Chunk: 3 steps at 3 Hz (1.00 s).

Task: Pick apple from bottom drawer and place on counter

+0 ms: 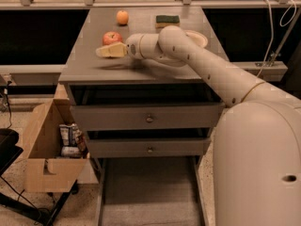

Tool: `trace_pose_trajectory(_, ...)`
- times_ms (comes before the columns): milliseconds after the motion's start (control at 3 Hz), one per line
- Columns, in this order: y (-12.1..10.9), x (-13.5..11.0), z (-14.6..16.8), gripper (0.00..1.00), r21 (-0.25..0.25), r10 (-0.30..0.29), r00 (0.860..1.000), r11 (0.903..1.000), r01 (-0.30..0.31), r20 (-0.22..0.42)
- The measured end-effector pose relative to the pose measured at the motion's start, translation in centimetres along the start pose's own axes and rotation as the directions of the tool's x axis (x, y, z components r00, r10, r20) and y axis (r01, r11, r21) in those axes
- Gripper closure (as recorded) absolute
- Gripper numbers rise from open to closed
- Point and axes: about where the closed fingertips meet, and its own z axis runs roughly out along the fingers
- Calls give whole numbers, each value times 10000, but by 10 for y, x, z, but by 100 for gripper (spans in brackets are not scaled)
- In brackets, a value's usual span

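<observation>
The red apple (112, 37) sits on the grey counter (94, 69), left of middle. My gripper (109, 51) hovers low over the counter just in front of the apple, pointing left, close to it or touching it; I cannot tell which. The arm reaches in from the right across the counter. The bottom drawer (146, 197) is pulled out below, and its visible grey floor shows nothing in it.
A small orange fruit (122, 17) and a green sponge (168, 19) lie at the counter's back. A white bowl (200, 38) is partly behind the arm. Two knobbed drawers (149, 118) are shut. A cardboard box (44, 149) with packets stands on the floor at left.
</observation>
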Motion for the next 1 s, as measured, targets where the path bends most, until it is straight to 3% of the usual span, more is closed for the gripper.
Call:
trace_pose_trajectory(333,34,-1,-8,0,-215,-863,9884,9962,843,-1253)
trace_pose_trajectory(667,25,-26,-95,0,1196,-1860,9240,9640,2373,-3341)
trace_pose_trajectory(1000,19,-43,-165,0,2452,-1958,8914,9173,3139,-4087)
